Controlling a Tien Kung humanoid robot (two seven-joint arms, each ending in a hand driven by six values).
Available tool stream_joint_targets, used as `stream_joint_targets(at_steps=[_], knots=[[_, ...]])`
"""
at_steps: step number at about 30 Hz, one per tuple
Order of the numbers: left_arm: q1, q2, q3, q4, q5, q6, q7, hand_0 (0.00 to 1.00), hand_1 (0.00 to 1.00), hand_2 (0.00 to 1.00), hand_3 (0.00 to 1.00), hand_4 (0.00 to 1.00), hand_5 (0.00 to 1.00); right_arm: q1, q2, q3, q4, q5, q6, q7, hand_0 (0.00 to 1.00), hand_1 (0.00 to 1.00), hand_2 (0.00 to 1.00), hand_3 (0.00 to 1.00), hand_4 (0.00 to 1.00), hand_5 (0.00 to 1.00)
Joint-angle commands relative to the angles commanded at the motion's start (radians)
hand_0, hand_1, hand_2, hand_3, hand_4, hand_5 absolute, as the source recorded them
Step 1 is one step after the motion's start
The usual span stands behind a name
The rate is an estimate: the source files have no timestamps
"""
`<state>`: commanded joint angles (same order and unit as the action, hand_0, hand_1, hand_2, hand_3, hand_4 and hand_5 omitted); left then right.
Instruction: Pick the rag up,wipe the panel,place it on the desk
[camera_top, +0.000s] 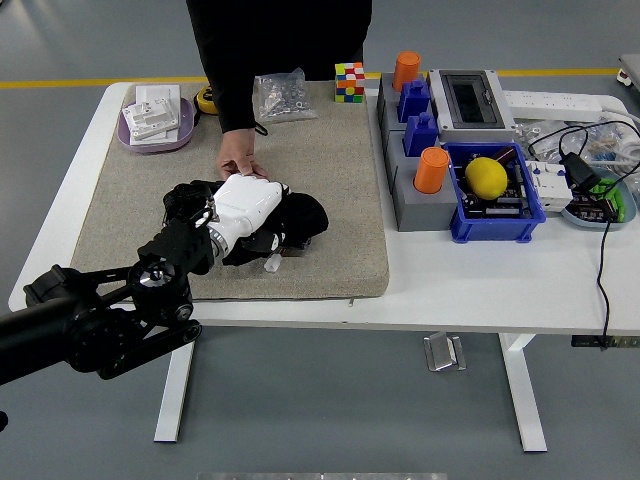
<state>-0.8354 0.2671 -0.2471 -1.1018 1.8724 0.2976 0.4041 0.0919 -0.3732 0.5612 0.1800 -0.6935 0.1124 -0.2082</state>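
My left hand, white-shelled, presses down on the black rag left of frame centre, fingers curled into the cloth over the panel, which I can't make out. Just above, a person's hand rests on the tan mat.

Left hand gripping black rag on panel, person's hand steadying behind, beige mat

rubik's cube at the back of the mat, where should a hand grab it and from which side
Pinch the Rubik's cube by its left and right faces, coming down from above. It sits upright with flat sides; the bag of screws lies to its left and grey block to its right, so the top is freest.
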Motion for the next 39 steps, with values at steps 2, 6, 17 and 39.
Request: stream_joint_targets(at_steps=[2,6,17,39], knots=[[0.001,0.001,-0.008,0.001,0.001,0.0,0.0,0.216,0.112,0.475,0.373,0.332,0.002,0.0,0.001,0.002,0.0,-0.001,0.0,0.0,0.72,0.518,0.664,0.574,0.998,0.423],[0.002,0.007,-0.021,0.006,0.004,0.0,0.0,0.216,0.111,0.475,0.373,0.331,0.002,-0.001,0.002,0.004,0.0,-0.002,-0.001,-0.001,0.721,0.518,0.663,0.574,0.998,0.423],[0.012,0.038,-0.038,0.021,0.012,0.0,0.001,0.215,0.111,0.477,0.376,0.33,0.002,-0.008,0.008,0.012,0.0,-0.004,-0.003,0.001,0.721,0.517,0.663,0.574,0.998,0.424],[0.047,0.103,-0.086,0.062,0.032,0.003,0.002,0.217,0.111,0.477,0.376,0.333,0.002,-0.017,0.012,0.019,0.0,-0.004,-0.004,0.002,0.72,0.516,0.663,0.575,0.998,0.422]])
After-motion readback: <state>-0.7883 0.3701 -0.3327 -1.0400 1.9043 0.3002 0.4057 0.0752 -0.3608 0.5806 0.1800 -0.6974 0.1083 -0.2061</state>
